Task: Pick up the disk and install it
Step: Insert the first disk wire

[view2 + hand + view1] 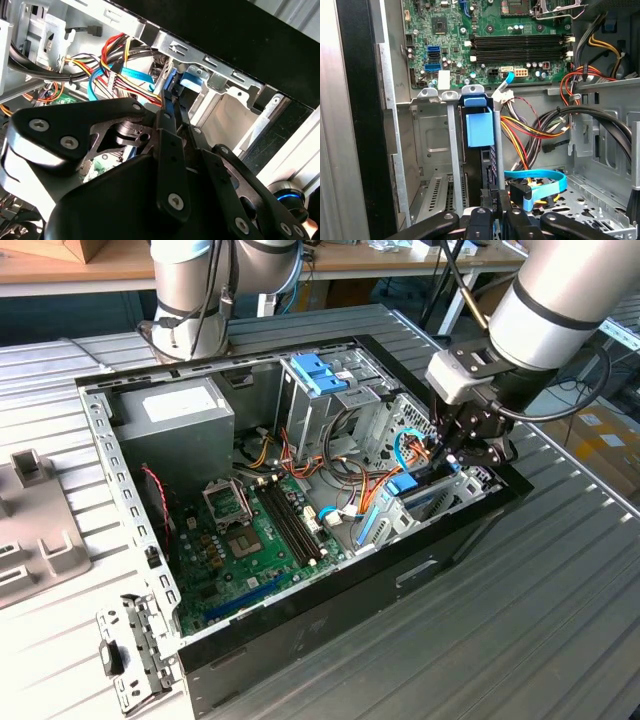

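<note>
The disk (428, 502) stands on edge in a slot of the metal drive bay (385, 528) at the front corner of the open computer case (450, 550), at the exterior view's right. Its light-blue carrier with the blue end tab (480, 129) sits between two bay rails in the first wrist view. My gripper (452, 462) hangs right over the bay. Its dark fingers close in on the disk's near edge (489, 170), and in the second wrist view the gripper (173, 109) pinches the blue-edged disk (172, 80).
Orange, red and blue cables (540, 177) crowd the space beside the bay. The motherboard (250, 540), a power supply (180, 410) and a tall cage with a blue latch (320, 375) fill the case. A second arm's base (190, 300) stands behind it. Loose metal parts (130, 650) lie on the table.
</note>
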Controlling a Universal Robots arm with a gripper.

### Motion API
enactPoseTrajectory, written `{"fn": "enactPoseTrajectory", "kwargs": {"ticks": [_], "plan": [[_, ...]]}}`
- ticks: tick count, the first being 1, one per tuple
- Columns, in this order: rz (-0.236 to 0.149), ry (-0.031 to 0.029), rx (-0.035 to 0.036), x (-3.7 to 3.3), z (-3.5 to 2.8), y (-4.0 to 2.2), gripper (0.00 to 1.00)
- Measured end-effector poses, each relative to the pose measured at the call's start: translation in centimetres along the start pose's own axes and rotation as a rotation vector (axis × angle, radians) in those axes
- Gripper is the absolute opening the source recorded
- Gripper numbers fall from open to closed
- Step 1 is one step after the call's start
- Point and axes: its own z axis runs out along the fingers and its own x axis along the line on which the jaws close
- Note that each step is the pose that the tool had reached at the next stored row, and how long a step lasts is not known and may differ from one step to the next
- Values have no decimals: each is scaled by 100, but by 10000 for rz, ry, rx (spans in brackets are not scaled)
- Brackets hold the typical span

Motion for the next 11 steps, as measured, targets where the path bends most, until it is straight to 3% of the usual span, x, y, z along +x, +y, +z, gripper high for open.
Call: {"fn": "enactPoseTrajectory", "kwargs": {"ticks": [3, 5, 8, 11], "plan": [[1, -6, -1, 0, 4, 1, 18], [0, -2, 0, 0, 3, 0, 31], [1, 0, 0, 0, -1, 0, 31], [1, -1, 0, -5, -51, -4, 31]]}}
